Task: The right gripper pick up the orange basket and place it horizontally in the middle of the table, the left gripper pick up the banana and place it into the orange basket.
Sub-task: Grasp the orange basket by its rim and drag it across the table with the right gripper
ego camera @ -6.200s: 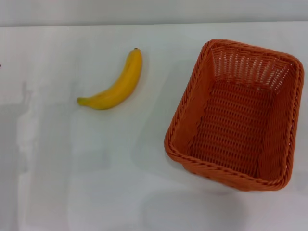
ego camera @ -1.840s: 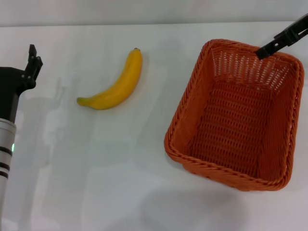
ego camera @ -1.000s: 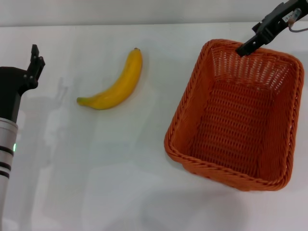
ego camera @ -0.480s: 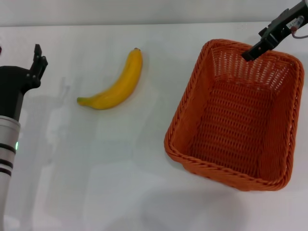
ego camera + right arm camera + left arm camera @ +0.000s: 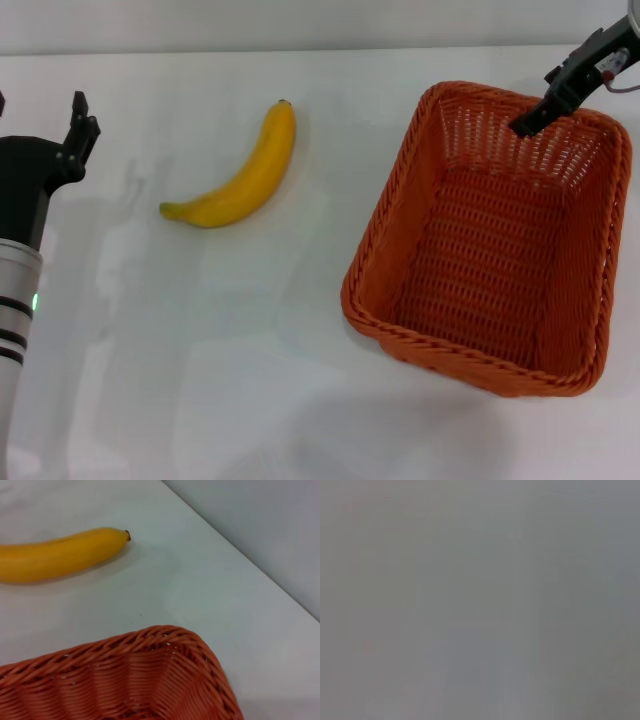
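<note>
The orange basket (image 5: pixel 490 240) stands upright on the right of the white table (image 5: pixel 250 350), long side running away from me; its far corner rim (image 5: pixel 150 642) shows along the bottom of the right wrist view. My right gripper (image 5: pixel 527 123) reaches in from the upper right, its tip over the basket's far rim, just inside it. The yellow banana (image 5: pixel 240 175) lies left of the basket, apart from it, and shows in the right wrist view as the banana (image 5: pixel 60 555). My left gripper (image 5: pixel 42 112) hovers at the far left, open and empty, well left of the banana.
The table's far edge meets a grey wall (image 5: pixel 300 25). Bare white tabletop lies between the banana and the basket and along the near side. The left wrist view is a flat grey with nothing to make out.
My right gripper came in from the upper right, swung along the basket's far rim and now sits lower, just inside it. The left arm entered at the left and has barely shifted since.
</note>
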Robot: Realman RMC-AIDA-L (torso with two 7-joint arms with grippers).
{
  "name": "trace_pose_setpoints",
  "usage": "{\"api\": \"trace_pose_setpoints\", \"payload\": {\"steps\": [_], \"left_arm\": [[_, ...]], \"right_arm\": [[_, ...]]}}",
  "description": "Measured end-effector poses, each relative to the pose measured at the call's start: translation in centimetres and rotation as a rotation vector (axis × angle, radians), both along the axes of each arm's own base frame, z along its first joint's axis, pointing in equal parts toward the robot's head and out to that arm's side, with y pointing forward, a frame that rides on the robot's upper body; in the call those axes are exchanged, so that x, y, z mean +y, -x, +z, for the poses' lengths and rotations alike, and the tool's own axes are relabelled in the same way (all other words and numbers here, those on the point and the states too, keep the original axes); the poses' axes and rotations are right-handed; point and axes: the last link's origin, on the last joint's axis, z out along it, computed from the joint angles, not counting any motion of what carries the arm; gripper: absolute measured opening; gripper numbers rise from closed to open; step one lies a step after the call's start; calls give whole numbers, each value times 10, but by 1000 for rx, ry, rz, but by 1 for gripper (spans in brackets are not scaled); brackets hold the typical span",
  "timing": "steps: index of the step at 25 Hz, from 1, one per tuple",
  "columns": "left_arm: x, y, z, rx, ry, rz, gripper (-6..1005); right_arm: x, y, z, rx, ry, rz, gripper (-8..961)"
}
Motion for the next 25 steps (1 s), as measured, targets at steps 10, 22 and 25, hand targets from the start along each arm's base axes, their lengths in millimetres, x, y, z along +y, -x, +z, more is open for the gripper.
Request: {"api": "trace_pose_setpoints", "payload": {"steps": [10,22,25], "left_arm": [[0,2,1,6,-1,3,866],[0,2,-2,14,20,4,866],[0,2,-2,15,22,2,866]], "right_arm": [[0,-4,-6,-16,-12,13,869],[-6,-15,-21,-46,-1,9,869],[-6,-17,-22,-51,-5,9,868]]}}
